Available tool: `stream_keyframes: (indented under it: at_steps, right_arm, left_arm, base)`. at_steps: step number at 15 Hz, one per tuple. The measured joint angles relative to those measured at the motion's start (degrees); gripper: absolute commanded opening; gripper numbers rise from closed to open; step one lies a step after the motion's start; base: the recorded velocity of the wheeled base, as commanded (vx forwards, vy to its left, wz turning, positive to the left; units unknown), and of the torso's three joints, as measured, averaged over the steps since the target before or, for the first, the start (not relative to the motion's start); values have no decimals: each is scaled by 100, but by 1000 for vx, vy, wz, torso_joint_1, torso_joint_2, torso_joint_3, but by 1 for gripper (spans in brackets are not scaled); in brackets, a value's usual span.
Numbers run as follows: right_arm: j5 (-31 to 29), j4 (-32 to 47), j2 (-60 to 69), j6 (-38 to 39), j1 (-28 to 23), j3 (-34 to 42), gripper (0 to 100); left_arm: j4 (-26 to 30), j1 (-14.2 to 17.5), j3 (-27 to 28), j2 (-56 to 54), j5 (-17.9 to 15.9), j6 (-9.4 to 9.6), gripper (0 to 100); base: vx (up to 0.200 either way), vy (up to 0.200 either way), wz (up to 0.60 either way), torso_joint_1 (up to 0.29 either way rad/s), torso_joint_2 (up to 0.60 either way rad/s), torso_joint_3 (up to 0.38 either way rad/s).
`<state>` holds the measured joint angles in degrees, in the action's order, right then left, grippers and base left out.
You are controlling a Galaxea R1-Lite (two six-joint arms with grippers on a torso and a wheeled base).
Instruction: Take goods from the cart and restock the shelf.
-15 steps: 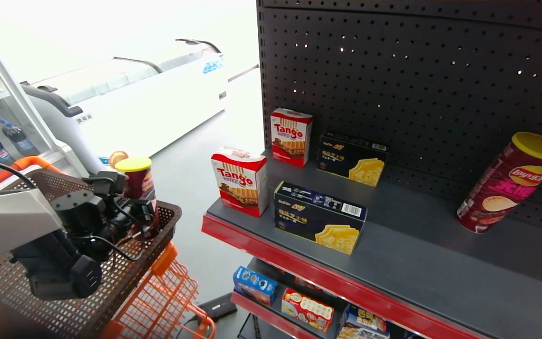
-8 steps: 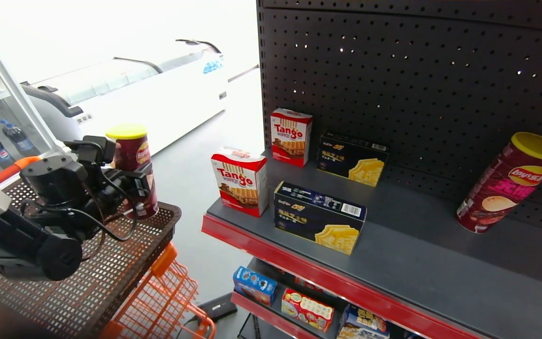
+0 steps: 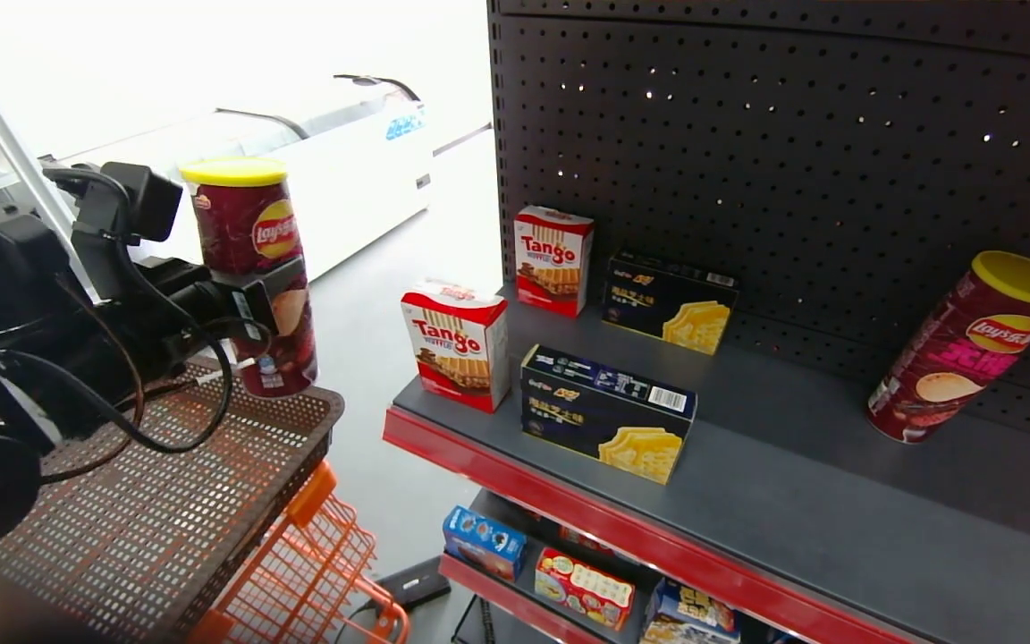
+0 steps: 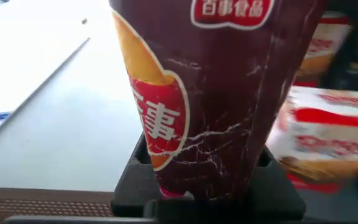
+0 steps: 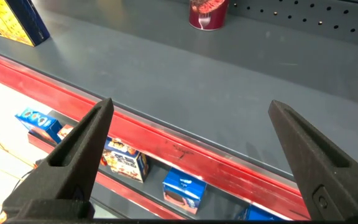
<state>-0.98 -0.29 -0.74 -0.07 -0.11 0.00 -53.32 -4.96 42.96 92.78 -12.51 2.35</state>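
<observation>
While my left end effector [image 3: 256,300] is clamped across the lower half of the can [image 3: 242,224], holding it upright in the air just above the far rim of the cart [image 3: 166,519], I rate the grip as the weak point. The tube is tall and smooth, with much of its length above the fingers, so a quick swing toward the shelf [image 3: 792,501] could make it pivot or slide down. In the left wrist view the can [image 4: 222,93] sits squarely between the jaws, which reassures me a little. The nearest wafer box [image 3: 457,344] stands at the shelf's left front corner, right on the likely path, and a low carry could clip it and push it off the red edge. The other can [image 3: 966,349] stands upright near the pegboard [image 3: 747,134], and I judge that a bump to the shelf might send it rolling. My right end effector [image 5: 194,162] hangs spread wide with nothing in it over the shelf's front edge, so the two arms could crowd each other there. Compared with a second ago, the can has risen from down inside the cart to well clear of it, the left arm lifting with it, and the shelf goods have not moved.
</observation>
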Motion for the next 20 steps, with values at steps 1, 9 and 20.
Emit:
stream_keyframes:
  at_steps: [1, 9, 20]
  right_arm:
    - [0, 0, 0, 0, 0, 0, 100]
    - [0, 0, 0, 0, 6, 0, 100]
    - [13, 0, 0, -15, 4, 0, 100]
  left_arm:
    - [408, -226, -66, -265, -199, -1, 0]
    - [569, -931, -73, -878, -1201, -165, 0]
    - [734, -1345, -831, -1556, -2433, -268, 0]
  base:
    - [0, 0, 0, 0, 0, 0]
    - [0, 0, 0, 0, 0, 0]
    - [0, 0, 0, 0, 0, 0]
